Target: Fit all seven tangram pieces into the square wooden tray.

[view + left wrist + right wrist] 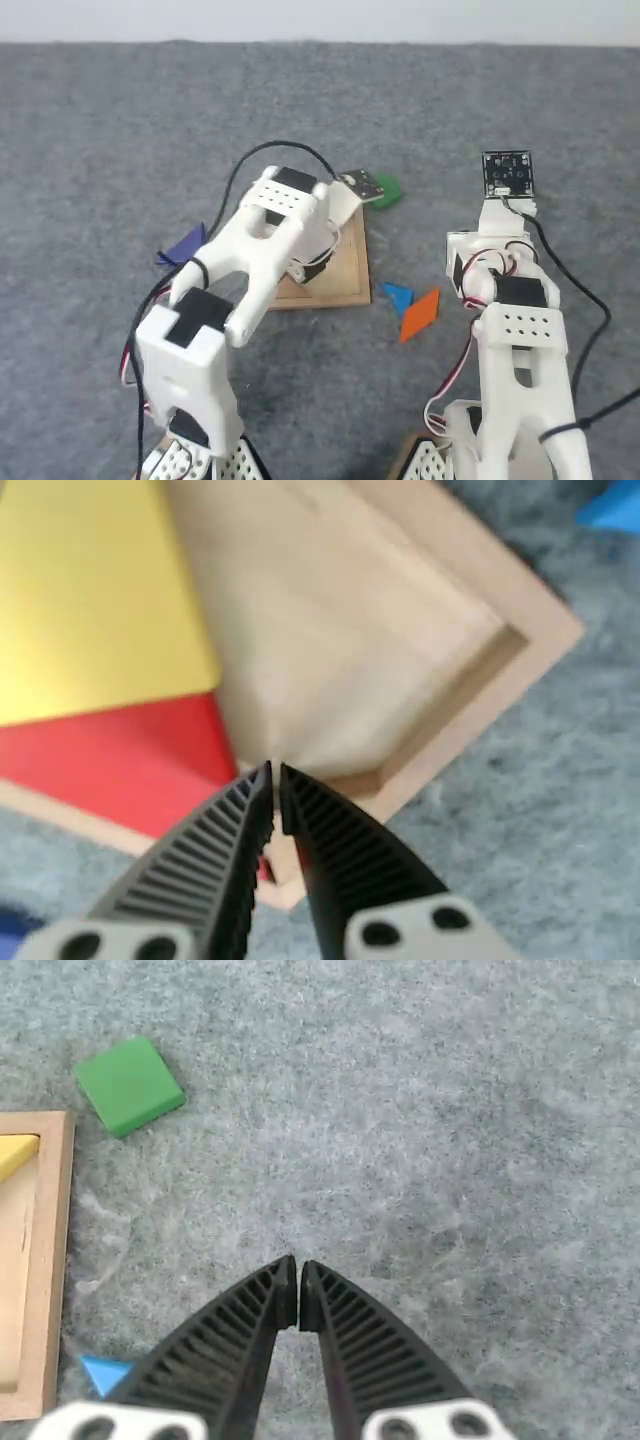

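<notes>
Left wrist view: left gripper [275,778] had its jaws pressed together with nothing between them, tips over the bare floor of the wooden tray [470,680], close to an inner corner. In the tray, the red piece [120,760] lay just beside the tips and the yellow piece [90,600] beyond it, the two touching. The right gripper [298,1278] was likewise closed on nothing, over grey carpet [450,1110]; green square [130,1085] well ahead of it, small blue triangle [105,1372] near its side. The orange piece [420,313] lay beside that triangle, outside the tray.
</notes>
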Controlling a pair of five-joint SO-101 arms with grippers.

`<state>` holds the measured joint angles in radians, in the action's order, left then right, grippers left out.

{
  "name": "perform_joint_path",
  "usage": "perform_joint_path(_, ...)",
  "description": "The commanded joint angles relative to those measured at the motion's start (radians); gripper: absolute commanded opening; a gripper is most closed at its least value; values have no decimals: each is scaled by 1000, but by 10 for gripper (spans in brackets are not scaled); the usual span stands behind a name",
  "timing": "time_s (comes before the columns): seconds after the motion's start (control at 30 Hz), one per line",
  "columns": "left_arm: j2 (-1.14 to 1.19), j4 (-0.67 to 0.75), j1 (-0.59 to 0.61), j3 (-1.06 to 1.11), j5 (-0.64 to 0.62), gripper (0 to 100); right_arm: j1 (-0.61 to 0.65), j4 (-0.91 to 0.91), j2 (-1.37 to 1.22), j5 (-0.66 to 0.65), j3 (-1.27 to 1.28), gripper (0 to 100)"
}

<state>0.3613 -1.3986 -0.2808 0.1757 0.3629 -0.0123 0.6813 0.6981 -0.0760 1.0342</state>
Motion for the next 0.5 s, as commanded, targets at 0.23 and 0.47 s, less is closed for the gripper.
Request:
perform_joint_path(0.23,-359,222,8,246,-48,13,4,-19,39,-17,-5,16)
perform_joint_path(0.47,-666,411,55,470,-121,13,7,-19,38,-48,-5,17)
